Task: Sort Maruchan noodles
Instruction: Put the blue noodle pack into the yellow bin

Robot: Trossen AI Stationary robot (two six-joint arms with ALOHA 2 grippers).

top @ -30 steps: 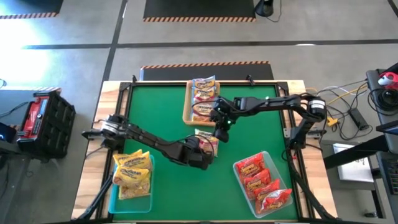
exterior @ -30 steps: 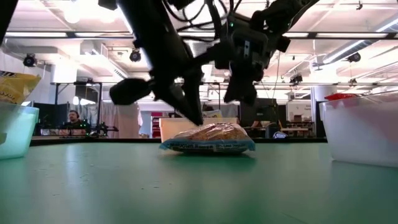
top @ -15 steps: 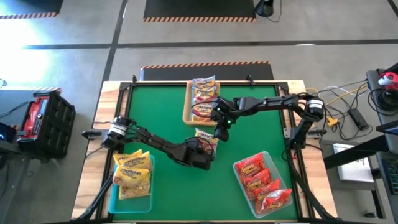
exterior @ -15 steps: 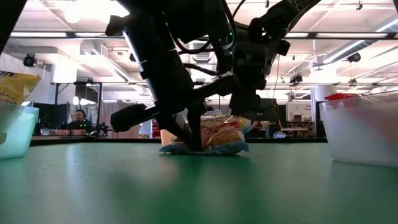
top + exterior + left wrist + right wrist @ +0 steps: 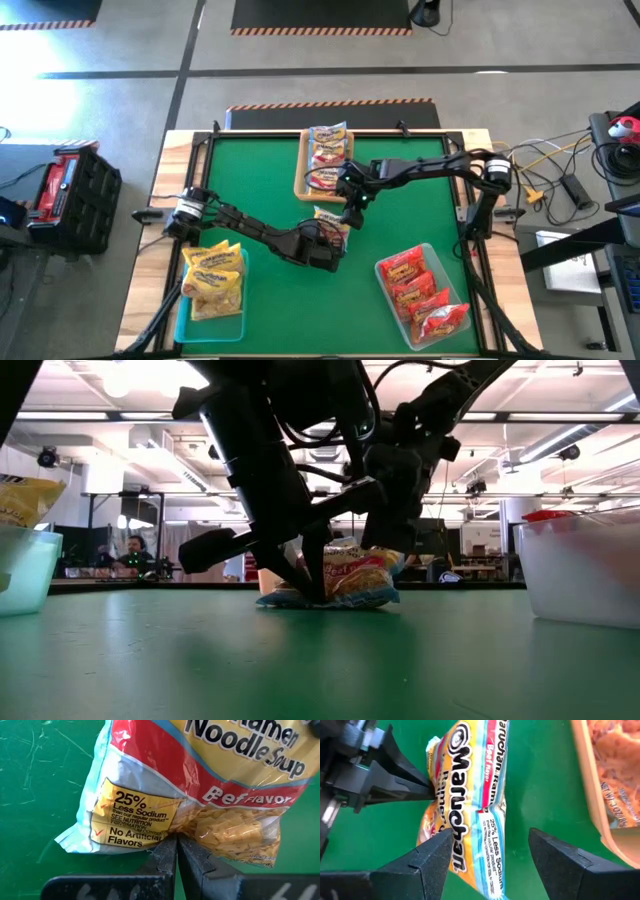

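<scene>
**Packet pressed and tipped up, right jaws now spread**

Green table unchanged: tan tray at the far middle, teal tray with yellow packets, clear bin with red ones. Left gripper, shut and pressing on one edge of the Beef-flavor noodle packet at mid-table, now lifted on the other side instead of lying flat. Right gripper, closed a second ago, now spread wide just above the packet, apart from it.

right tool: sprang open above packet | left tool: tilted packet up
</scene>
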